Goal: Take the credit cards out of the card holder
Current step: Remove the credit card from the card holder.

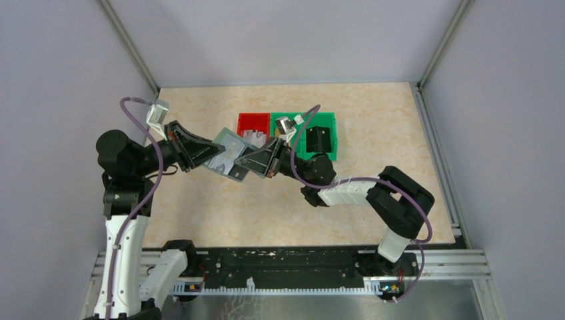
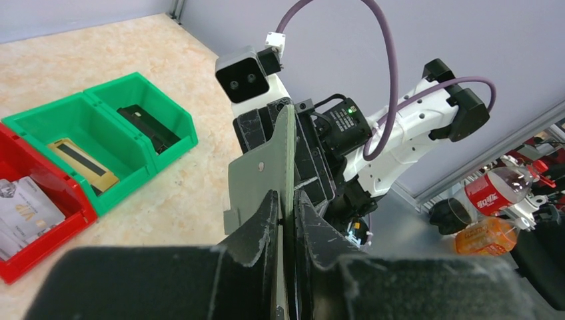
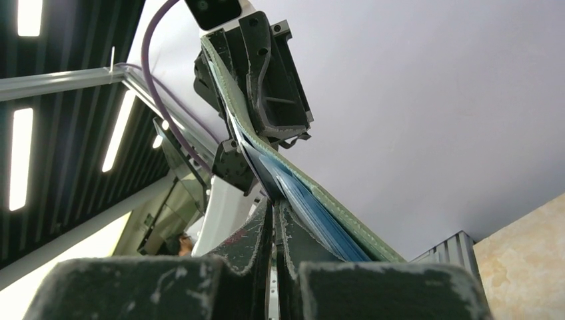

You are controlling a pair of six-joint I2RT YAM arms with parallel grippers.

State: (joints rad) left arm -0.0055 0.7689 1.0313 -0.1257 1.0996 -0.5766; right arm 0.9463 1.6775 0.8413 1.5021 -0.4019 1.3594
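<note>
The grey-green card holder (image 1: pixel 226 155) hangs open in the air between both arms, above the table. My left gripper (image 2: pixel 288 200) is shut on one edge of the card holder (image 2: pixel 263 173). From the other side my right gripper (image 3: pixel 274 205) is shut on the edge of a thin dark credit card (image 3: pixel 256 163). This card sticks out of the pale blue pockets (image 3: pixel 310 207) inside the card holder (image 3: pixel 333 203). In the top view the right gripper (image 1: pixel 252 160) meets the holder just left of the bins.
A red bin (image 1: pixel 254 116) and a green two-part bin (image 1: pixel 332 119) stand at the back of the table. The red bin (image 2: pixel 40 257) holds pale cards. The green bin (image 2: pixel 126 183) holds a gold-striped card and a dark one. Walls close three sides.
</note>
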